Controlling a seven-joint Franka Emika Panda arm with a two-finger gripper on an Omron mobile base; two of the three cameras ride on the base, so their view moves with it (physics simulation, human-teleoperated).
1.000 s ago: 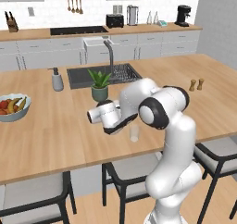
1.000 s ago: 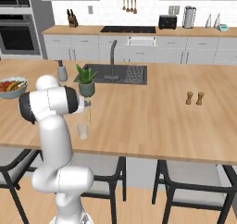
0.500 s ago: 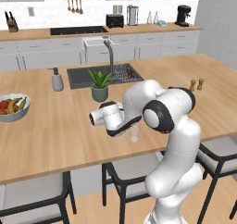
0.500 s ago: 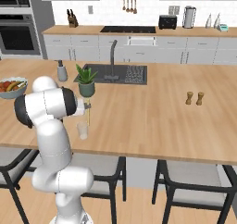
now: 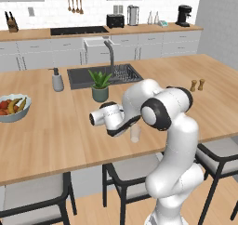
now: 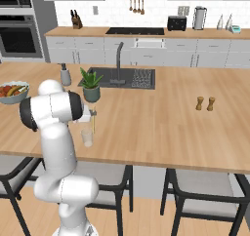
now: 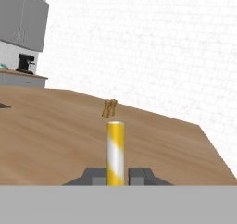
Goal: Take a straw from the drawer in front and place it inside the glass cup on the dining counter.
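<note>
The gripper [image 7: 115, 176], still clenching the straw [image 7: 115, 152], has been shifting slightly to hang just above the glass cup [image 6: 87, 137] near the dining counter [image 6: 161, 118] edge, so dropping it in looks imminent.

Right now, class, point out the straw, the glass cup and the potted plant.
straw [image 7: 115, 151], hand view, mid-shaft between the fingers.
glass cup [image 6: 87, 138], right base view, its side wall.
potted plant [image 5: 100, 93], left base view, its pot.
</note>
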